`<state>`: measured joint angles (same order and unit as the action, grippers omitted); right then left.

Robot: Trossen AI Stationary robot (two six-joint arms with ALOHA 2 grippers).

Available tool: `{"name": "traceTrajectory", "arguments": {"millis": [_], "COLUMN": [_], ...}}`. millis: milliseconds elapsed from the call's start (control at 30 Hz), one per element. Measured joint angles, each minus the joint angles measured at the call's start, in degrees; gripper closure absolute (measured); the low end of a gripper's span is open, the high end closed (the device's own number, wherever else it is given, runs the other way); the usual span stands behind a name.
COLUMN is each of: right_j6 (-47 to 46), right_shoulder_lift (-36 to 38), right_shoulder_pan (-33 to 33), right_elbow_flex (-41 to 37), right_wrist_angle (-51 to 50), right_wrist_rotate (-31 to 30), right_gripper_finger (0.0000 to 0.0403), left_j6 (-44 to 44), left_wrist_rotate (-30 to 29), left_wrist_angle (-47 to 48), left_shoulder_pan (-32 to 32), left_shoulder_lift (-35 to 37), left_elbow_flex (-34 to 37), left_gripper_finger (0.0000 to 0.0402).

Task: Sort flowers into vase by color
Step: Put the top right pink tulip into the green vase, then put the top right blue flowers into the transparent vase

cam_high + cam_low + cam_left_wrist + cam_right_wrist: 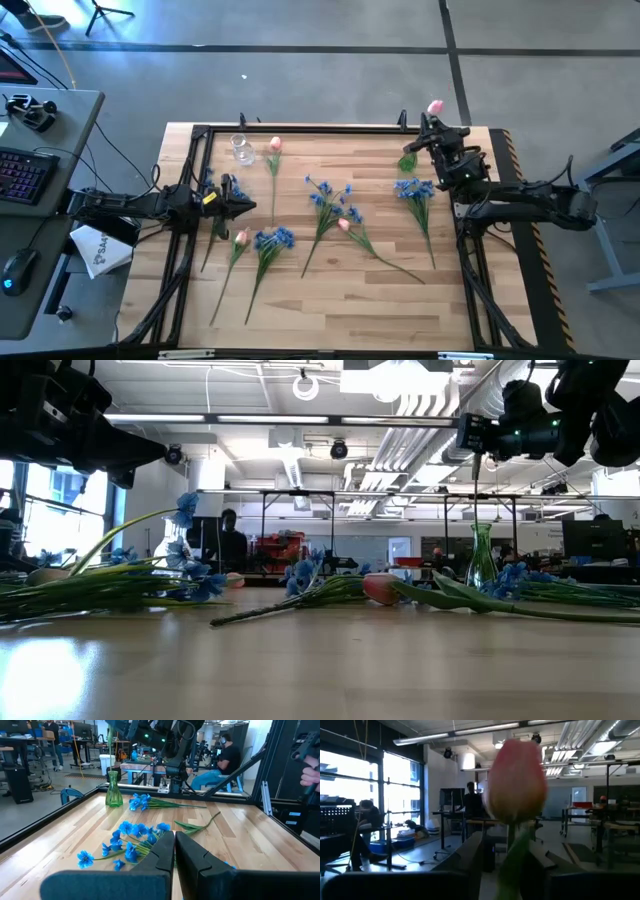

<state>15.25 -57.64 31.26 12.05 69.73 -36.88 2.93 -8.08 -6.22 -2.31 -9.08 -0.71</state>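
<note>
My right gripper (432,124) is raised at the table's far right and is opening around a pink tulip (516,782). The tulip's stem (475,475) hangs down toward the mouth of the green vase (481,555). I cannot tell whether its end is inside. My left gripper (174,851) is shut and empty above the table's left side (246,207). Pink tulips (274,146) and blue flowers (320,196) lie flat on the wood. A clear vase (242,150) stands at the far left. My right gripper has the tulip's stem just below the head (512,857) between its two parted fingers. The fingers are about level and point toward the table's far left, lying across the stem. The tulip is upright and clear of the table, with its head (434,106) above the fingers.
More flowers lie across the middle: a blue bunch (415,188) at the right, a tulip (345,223) in the centre, and a tulip (241,237) and blue bunch (272,239) at the left. A black frame (300,128) rims the table. People sit in the room beyond.
</note>
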Motion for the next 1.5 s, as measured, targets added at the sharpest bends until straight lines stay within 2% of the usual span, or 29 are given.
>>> {"name": "traceTrajectory", "arguments": {"millis": [233,467,567,733,900,1067,1267,1500], "right_j6": [0.07,2.61,2.72,-1.10,-12.41,-26.18,-36.18,-45.01], "right_shoulder_lift": [0.42,5.05,7.57,10.13,9.53,7.71,4.54,-2.82], "right_shoulder_pan": [-2.29,-7.09,-9.23,-13.54,-17.31,-21.03,-28.18,-37.47], "right_elbow_flex": [0.00,0.01,1.39,9.01,19.07,26.35,26.59,26.53], "right_wrist_angle": [-3.53,-9.50,-17.00,-36.90,-60.10,-77.89,-80.89,-82.35], "right_wrist_rotate": [-9.37,-17.34,-22.78,-26.22,-23.64,-14.42,-8.58,-2.05], "right_gripper_finger": [0.0226,0.0171,0.0151,0.0126,0.0121,0.0121,0.0121,0.0121], "left_j6": [1.51,1.54,1.54,1.54,1.54,1.78,2.54,2.90], "left_wrist_rotate": [0.02,0.04,0.04,0.02,0.02,0.02,0.02,-0.16], "left_wrist_angle": [0.02,0.39,0.39,0.39,0.39,0.40,0.92,0.23], "left_shoulder_pan": [0.00,0.00,0.00,0.01,0.01,0.02,0.02,0.02], "left_shoulder_lift": [0.02,0.00,0.00,0.00,0.00,0.00,0.00,0.02], "left_elbow_flex": [0.00,0.00,0.00,0.00,0.00,0.00,0.00,0.00], "left_gripper_finger": [0.0398,0.0398,0.0398,0.0398,0.0398,0.0398,0.0398,0.0398]}}
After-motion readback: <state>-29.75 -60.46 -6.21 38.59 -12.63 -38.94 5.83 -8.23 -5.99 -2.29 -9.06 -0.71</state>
